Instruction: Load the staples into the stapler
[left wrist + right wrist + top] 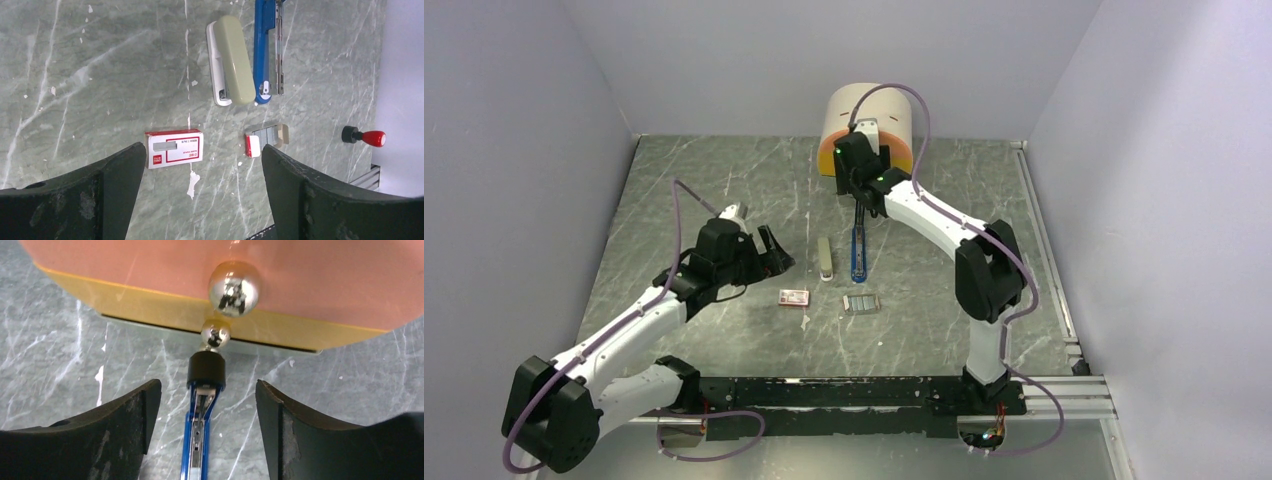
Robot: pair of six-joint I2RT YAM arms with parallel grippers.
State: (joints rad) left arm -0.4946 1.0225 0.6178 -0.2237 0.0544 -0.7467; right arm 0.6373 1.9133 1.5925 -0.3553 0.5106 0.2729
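Note:
The staples (pixel 264 133) are a grey ribbed block lying in an open red-and-white tray on the table, also seen in the top view (pixel 860 304). The blue stapler (pixel 857 255) lies opened out flat with its metal channel facing up (pixel 199 440). My right gripper (pixel 207 395) is open, well above the table in front of the pink-and-yellow container's chrome knob, touching nothing. My left gripper (pixel 202 165) is open and empty, held above the table to the left of the staples (pixel 772 252).
A small red-and-white staple box (pixel 175 146) lies left of the tray. A beige stapler (pixel 231 60) lies closed beside the blue one. A pink-and-yellow container (pixel 150 295) with a chrome knob (pixel 234 287) stands right behind the stapler's far end. A red-and-black knob (pixel 365 136) lies at the right.

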